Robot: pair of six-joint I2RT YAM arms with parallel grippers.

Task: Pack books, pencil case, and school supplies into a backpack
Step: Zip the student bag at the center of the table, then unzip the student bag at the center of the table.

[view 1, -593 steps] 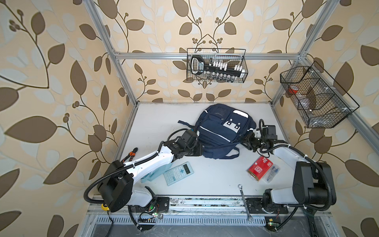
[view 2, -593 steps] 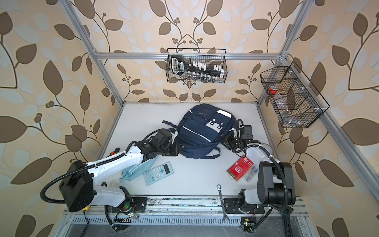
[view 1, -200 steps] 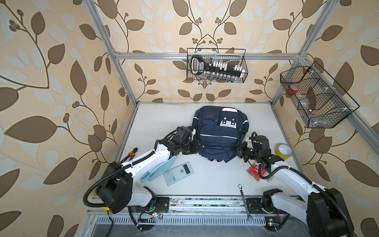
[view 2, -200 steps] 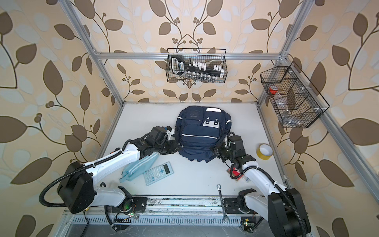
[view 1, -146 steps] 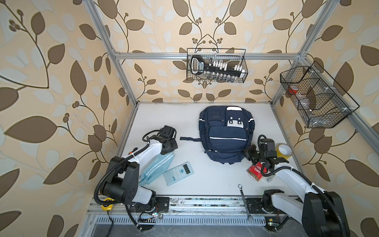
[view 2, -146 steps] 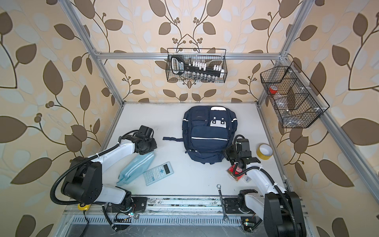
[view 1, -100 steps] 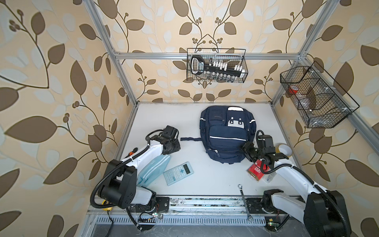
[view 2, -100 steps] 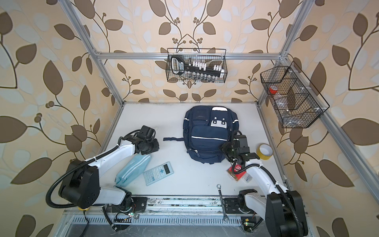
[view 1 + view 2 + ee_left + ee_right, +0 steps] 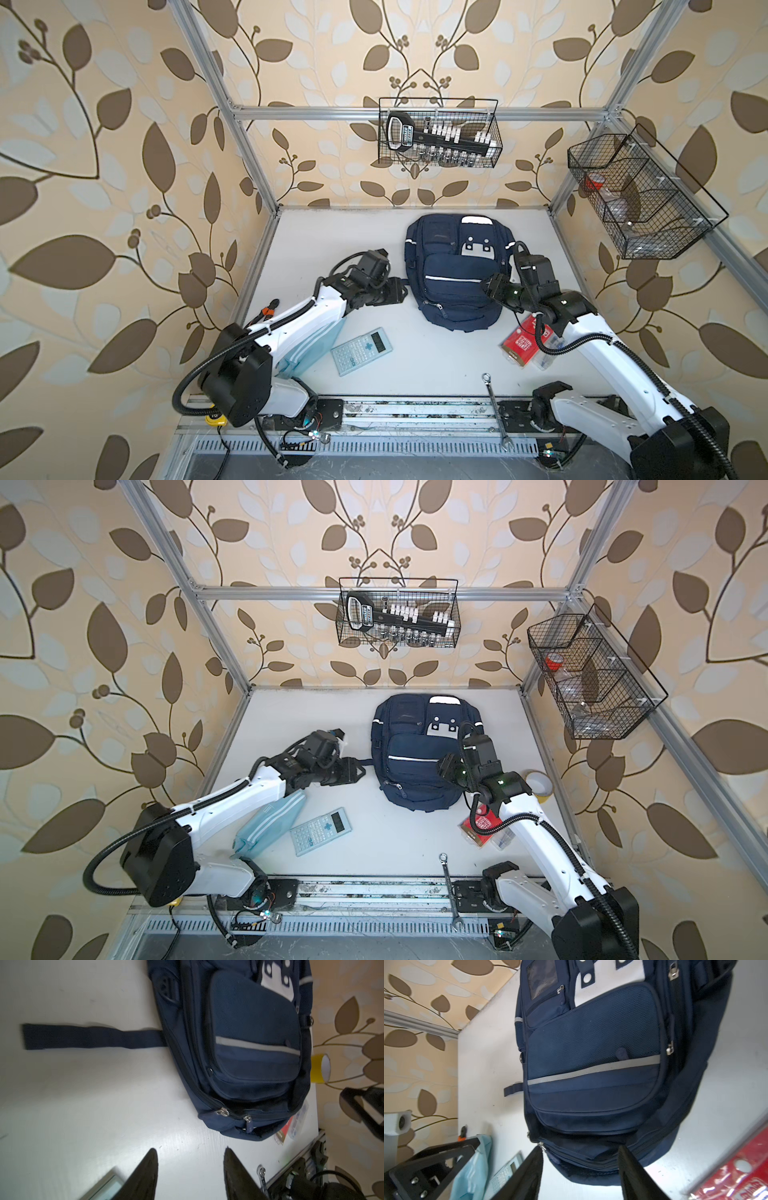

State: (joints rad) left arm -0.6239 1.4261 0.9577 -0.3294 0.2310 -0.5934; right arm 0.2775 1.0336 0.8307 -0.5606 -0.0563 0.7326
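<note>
The navy backpack (image 9: pixel 455 270) (image 9: pixel 422 750) lies flat, front up, at the table's back middle, its zippers shut. My left gripper (image 9: pixel 401 291) (image 9: pixel 190 1149) is open just off its left side, by the loose strap (image 9: pixel 83 1035), holding nothing. My right gripper (image 9: pixel 488 286) (image 9: pixel 579 1147) hangs open over the bag's near right corner, empty. The pale blue pencil case (image 9: pixel 270 823) lies under my left arm, next to the calculator (image 9: pixel 361 351) (image 9: pixel 320 836). The clear box with red label (image 9: pixel 523 345) (image 9: pixel 737 1176) sits under my right arm. The books are out of view.
A yellow tape roll (image 9: pixel 536 783) stands right of the bag near the wall. A wrench (image 9: pixel 494 407) lies across the front rail. Orange-handled pliers (image 9: pixel 270 309) rest at the left edge. Wire baskets (image 9: pixel 438 133) hang on the back and right walls.
Both grippers, shut at the backpack's sides a second ago, have opened and let go. The backpack shifted slightly right. My left arm swung away, then returned beside it.
</note>
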